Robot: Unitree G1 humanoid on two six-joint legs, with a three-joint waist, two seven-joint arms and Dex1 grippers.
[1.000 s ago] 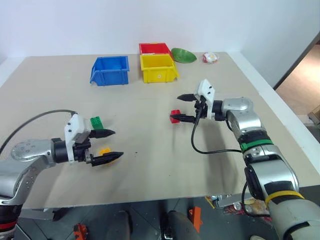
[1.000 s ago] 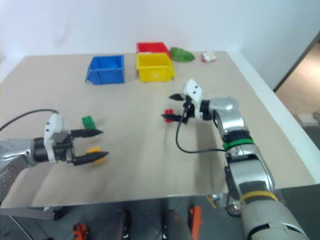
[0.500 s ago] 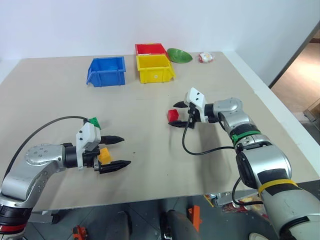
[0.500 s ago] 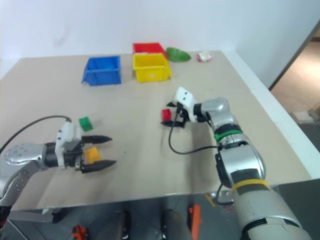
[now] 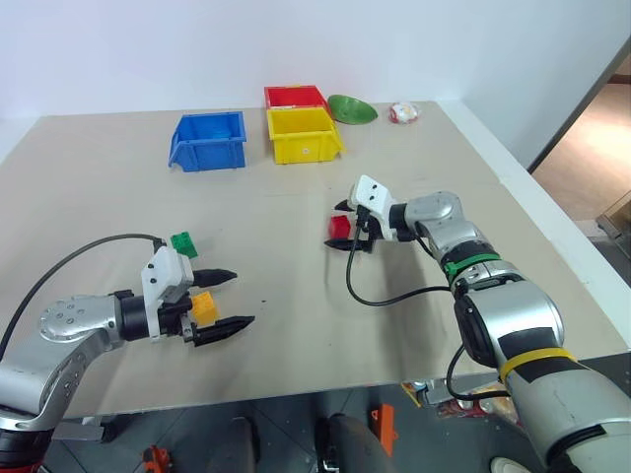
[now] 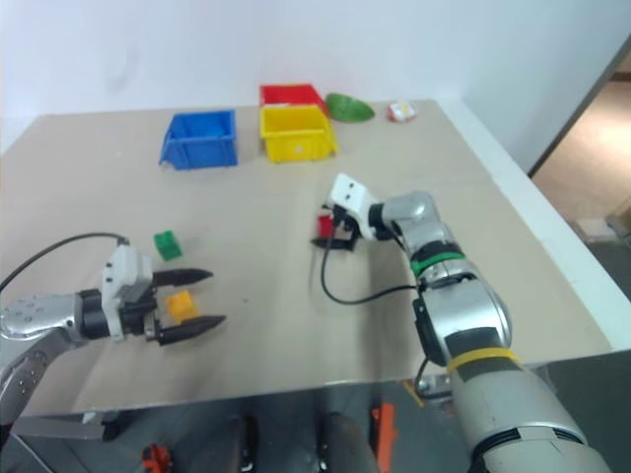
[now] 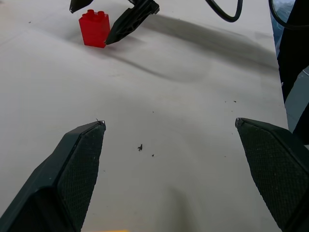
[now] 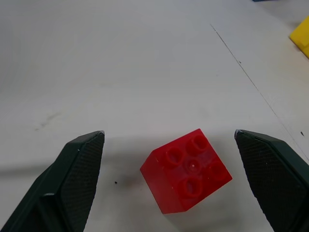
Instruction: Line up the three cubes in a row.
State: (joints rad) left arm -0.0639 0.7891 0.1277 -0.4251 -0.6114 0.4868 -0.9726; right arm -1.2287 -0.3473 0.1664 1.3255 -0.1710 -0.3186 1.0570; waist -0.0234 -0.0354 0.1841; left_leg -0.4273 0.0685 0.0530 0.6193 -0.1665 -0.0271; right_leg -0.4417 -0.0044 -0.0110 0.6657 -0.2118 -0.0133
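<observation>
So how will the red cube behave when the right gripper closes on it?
The red cube looks like rigid plastic, so probably no squashing. It sits turned between the open right gripper fingers, so it may twist. Flat-based, it likely slides, not rolls.

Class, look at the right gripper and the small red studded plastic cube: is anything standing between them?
Nothing visible does. The right gripper is open, and the small red studded plastic cube sits on bare table in the gap between its two black fingers, apart from both.
</observation>
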